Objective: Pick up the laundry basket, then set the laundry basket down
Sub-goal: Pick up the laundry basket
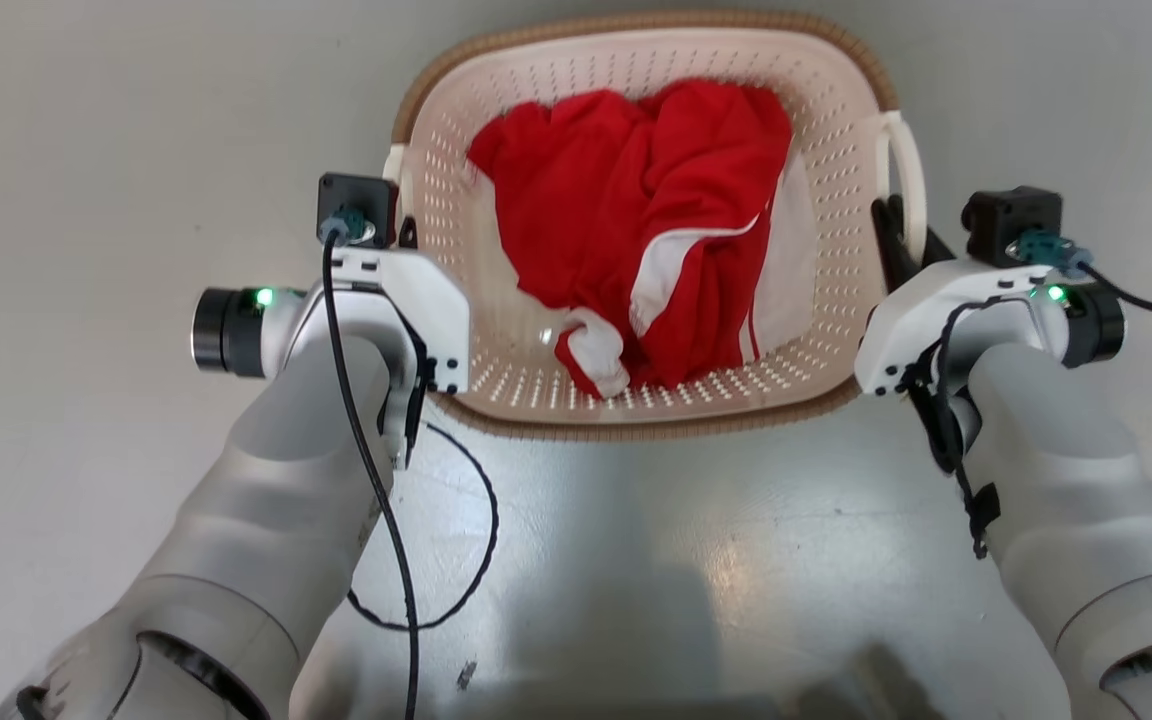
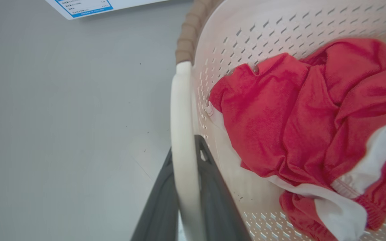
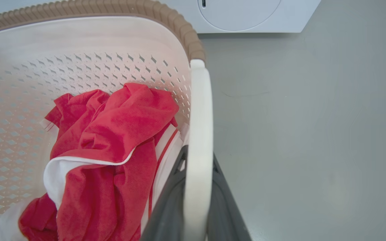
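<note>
The laundry basket (image 1: 841,180) is cream with perforated walls and a brown woven-look rim, and sits at the top middle of the head view. A crumpled red and white garment (image 1: 636,230) lies inside it. My left gripper (image 1: 402,228) is at the basket's left side. In the left wrist view, my left gripper (image 2: 183,147) is shut on the white left handle (image 2: 181,107), one dark finger on each side. My right gripper (image 1: 898,240) is shut the same way on the white right handle (image 3: 199,107), seen close in the right wrist view (image 3: 198,154). Whether the basket touches the floor I cannot tell.
Smooth grey floor (image 1: 116,150) surrounds the basket on all sides. A white washing machine (image 3: 246,13) stands beyond the basket's far end. A white panel with a blue-bordered label (image 2: 89,6) shows at the far left. A black cable (image 1: 476,540) loops below my left wrist.
</note>
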